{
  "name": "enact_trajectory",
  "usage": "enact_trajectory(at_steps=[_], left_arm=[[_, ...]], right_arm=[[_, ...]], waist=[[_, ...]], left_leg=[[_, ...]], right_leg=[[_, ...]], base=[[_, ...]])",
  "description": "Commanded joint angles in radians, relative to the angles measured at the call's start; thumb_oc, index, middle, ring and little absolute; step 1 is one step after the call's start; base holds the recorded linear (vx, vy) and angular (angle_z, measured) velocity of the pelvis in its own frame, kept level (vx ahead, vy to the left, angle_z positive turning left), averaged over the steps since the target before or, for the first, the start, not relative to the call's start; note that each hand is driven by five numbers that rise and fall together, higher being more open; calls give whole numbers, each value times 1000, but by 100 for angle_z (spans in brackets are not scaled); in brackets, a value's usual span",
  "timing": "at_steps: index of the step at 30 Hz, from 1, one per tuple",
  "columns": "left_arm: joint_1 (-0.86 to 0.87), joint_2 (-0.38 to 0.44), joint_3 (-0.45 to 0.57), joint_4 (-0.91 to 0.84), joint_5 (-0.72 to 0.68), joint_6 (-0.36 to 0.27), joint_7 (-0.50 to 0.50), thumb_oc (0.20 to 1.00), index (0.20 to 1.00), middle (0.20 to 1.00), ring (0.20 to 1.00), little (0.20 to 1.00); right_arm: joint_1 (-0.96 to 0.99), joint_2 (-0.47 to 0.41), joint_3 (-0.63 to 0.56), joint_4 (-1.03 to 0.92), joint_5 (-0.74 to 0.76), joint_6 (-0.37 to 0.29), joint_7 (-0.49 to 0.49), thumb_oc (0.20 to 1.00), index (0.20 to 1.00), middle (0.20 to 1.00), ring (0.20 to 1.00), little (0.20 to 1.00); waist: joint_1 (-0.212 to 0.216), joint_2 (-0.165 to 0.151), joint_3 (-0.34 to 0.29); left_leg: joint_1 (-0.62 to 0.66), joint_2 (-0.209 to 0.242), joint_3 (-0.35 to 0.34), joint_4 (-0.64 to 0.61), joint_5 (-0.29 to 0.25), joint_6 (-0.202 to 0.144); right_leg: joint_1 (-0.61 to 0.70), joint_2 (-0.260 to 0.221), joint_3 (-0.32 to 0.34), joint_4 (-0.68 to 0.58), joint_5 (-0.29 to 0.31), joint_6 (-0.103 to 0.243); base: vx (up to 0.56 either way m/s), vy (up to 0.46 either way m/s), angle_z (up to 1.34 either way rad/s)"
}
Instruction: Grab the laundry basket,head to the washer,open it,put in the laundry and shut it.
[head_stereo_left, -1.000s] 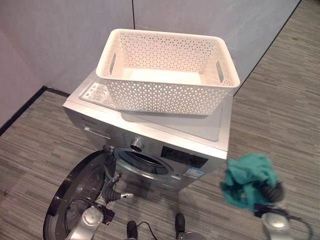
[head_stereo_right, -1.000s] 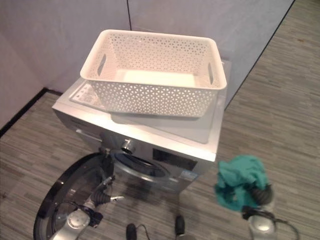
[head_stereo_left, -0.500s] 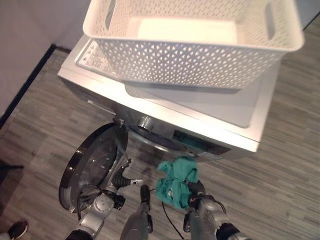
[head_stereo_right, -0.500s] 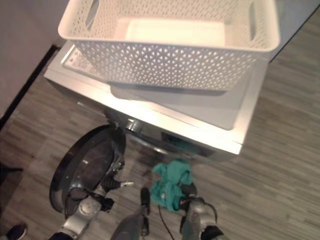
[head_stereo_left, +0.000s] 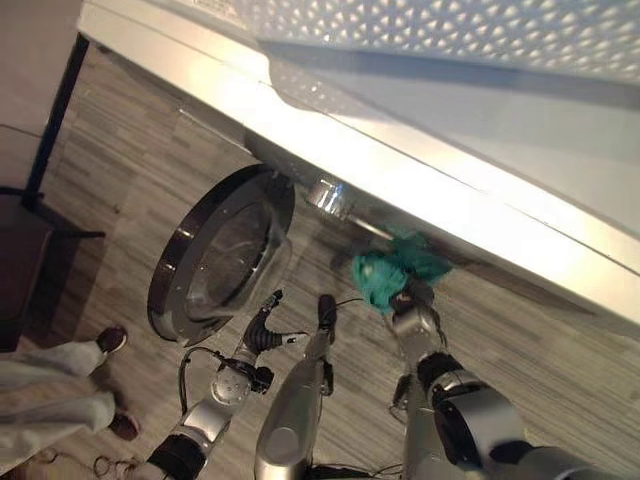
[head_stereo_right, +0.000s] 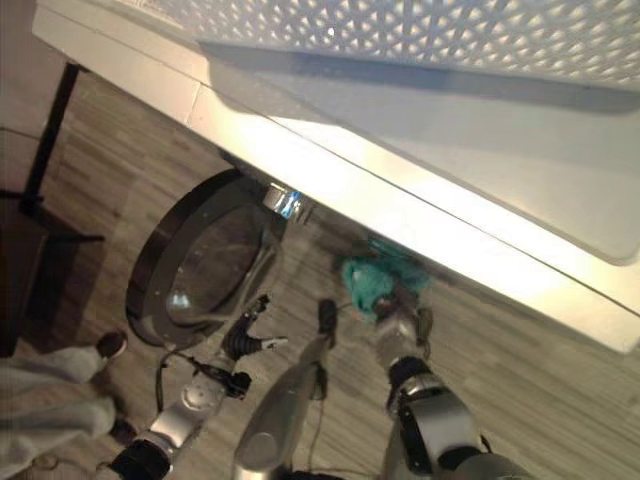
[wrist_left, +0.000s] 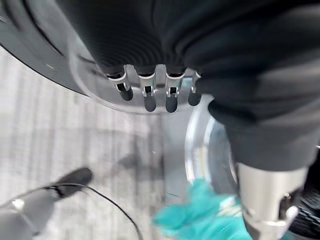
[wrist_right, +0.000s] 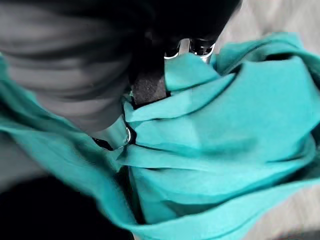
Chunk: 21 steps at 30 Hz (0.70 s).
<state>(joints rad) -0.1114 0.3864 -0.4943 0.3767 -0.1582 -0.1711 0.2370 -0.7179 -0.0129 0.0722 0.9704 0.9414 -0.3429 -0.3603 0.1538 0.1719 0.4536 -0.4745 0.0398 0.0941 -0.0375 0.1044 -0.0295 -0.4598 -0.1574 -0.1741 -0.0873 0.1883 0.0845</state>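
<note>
We cannot see the washer opening: its top edge hides it just beyond the right hand. That hand's fingers are buried in the teal cloth, and they are gripping it. The white basket is cut off at the frame's upper edge. Beside the left hand, the round door blurs in the wrist view.
</note>
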Motion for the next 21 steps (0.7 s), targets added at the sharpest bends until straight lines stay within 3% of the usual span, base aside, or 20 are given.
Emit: enact_trajectory(at_steps=[1, 3, 11, 13, 14, 16, 17, 18, 21], left_arm=[[1, 12, -76, -22, -11, -37, 29, 1000, 1000, 1000, 1000, 1000], [-15, 13, -95, -22, -3, -46, 27, 1000, 1000, 1000, 1000, 1000], [-42, 24, -111, -23, -4, -63, 26, 1000, 1000, 1000, 1000, 1000], [-42, 45, -102, -54, -16, -83, 24, 1000, 1000, 1000, 1000, 1000], [-46, 45, -105, -56, -16, -82, 23, 1000, 1000, 1000, 1000, 1000], [-53, 52, -109, -64, -18, -88, 23, 1000, 1000, 1000, 1000, 1000], [-57, 62, -108, -66, -13, -91, 19, 1000, 1000, 1000, 1000, 1000], [-62, 60, -110, -67, -13, -91, 18, 1000, 1000, 1000, 1000, 1000], [-62, 83, -102, -80, -23, -102, 5, 1000, 1000, 1000, 1000, 1000]], right_arm=[[-68, 55, -29, -21, -7, -102, -36, 200, 200, 200, 200, 200], [-180, 36, -92, -7, 41, -131, -35, 200, 200, 200, 200, 200], [-314, -15, -205, 59, 202, -186, 20, 200, 200, 200, 200, 200], [-399, -142, -241, 21, 175, -240, -24, 200, 200, 200, 200, 200], [-404, -146, -244, 19, 168, -240, -33, 200, 200, 200, 200, 200], [-455, -236, -255, -17, 130, -261, -73, 200, 200, 200, 200, 200], [-503, -342, -259, -62, 76, -275, -113, 200, 200, 200, 200, 200], [-508, -348, -259, -63, 68, -273, -123, 200, 200, 200, 200, 200], [-621, -538, -179, -180, -53, -260, -182, 200, 200, 200, 200, 200]], waist=[[7, 32, -31], [35, 49, -30], [85, 82, -35], [124, 109, -35], [126, 112, -37], [148, 124, -42], [161, 131, -48], [163, 134, -49], [191, 129, -76]], left_leg=[[-73, -23, -37, 30, -24, -16], [-118, -38, -56, 46, -26, -11], [-189, -80, -101, 83, -42, -8], [-246, -108, -132, 105, -43, -12], [-252, -110, -135, 108, -43, -12], [-282, -123, -156, 119, -42, -16], [-312, -135, -172, 129, -41, -20], [-318, -136, -175, 131, -41, -20], [-355, -148, -191, 134, -38, -23]], right_leg=[[38, -98, -48, 229, -240, 63], [-2, -114, -59, 274, -253, 64], [-25, -135, -95, 310, -278, 71], [-50, -142, -122, 340, -295, 72], [-54, -143, -126, 344, -298, 72], [-71, -149, -142, 369, -314, 75], [-92, -155, -156, 394, -324, 79], [-96, -156, -158, 397, -326, 79], [-130, -158, -170, 415, -340, 83]], base=[[5, 45, 1], [22, 23, 10], [47, 14, 19], [41, -26, 32], [20, -41, 33], [20, -65, 39], [19, -66, 42], [18, -48, 45], [31, 2, 35]])
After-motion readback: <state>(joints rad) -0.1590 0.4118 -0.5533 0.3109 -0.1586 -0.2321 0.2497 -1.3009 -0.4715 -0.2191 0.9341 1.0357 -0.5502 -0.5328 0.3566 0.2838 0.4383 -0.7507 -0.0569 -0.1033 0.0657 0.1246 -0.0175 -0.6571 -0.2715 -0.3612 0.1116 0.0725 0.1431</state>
